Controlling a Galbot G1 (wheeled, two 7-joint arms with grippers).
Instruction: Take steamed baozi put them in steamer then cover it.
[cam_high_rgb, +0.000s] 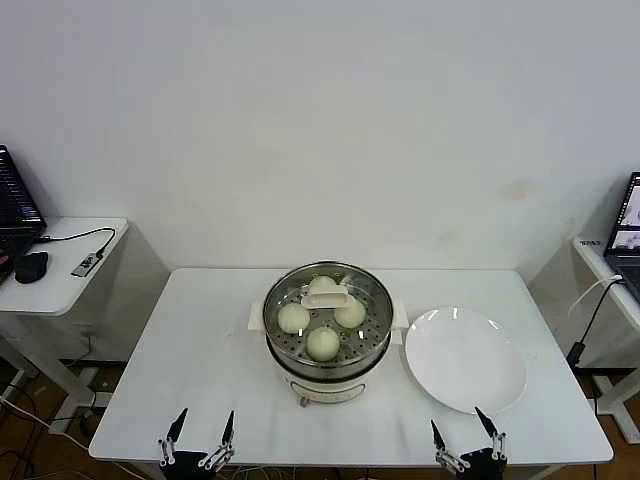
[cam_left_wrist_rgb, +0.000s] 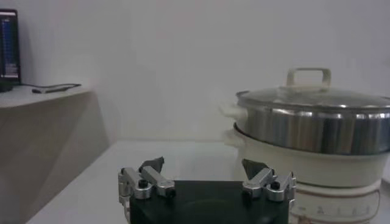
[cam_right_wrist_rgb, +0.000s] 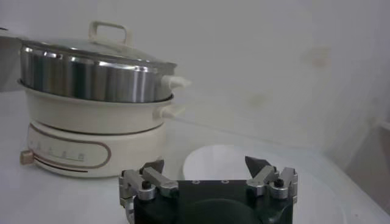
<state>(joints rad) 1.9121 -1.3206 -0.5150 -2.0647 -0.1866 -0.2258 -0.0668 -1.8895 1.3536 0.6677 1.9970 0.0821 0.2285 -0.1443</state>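
Note:
The steamer (cam_high_rgb: 325, 372) stands at the middle of the white table, a shiny steel pot on a white base. The clear glass cover (cam_high_rgb: 375, 300) with its whitish handle (cam_high_rgb: 327, 297) sits on it. Through the glass I see the baozi, cream-white buns (cam_high_rgb: 323, 343) on the perforated tray. My left gripper (cam_high_rgb: 203, 424) is open and empty at the table's front edge, left of the steamer. My right gripper (cam_high_rgb: 459, 428) is open and empty at the front edge, right of it. The covered steamer also shows in the left wrist view (cam_left_wrist_rgb: 317, 131) and the right wrist view (cam_right_wrist_rgb: 91, 76).
An empty white plate (cam_high_rgb: 465, 359) lies right of the steamer; it also shows in the right wrist view (cam_right_wrist_rgb: 213, 163). A side table (cam_high_rgb: 70, 262) with a mouse and cable stands at the far left. A laptop (cam_high_rgb: 625, 235) sits at the far right.

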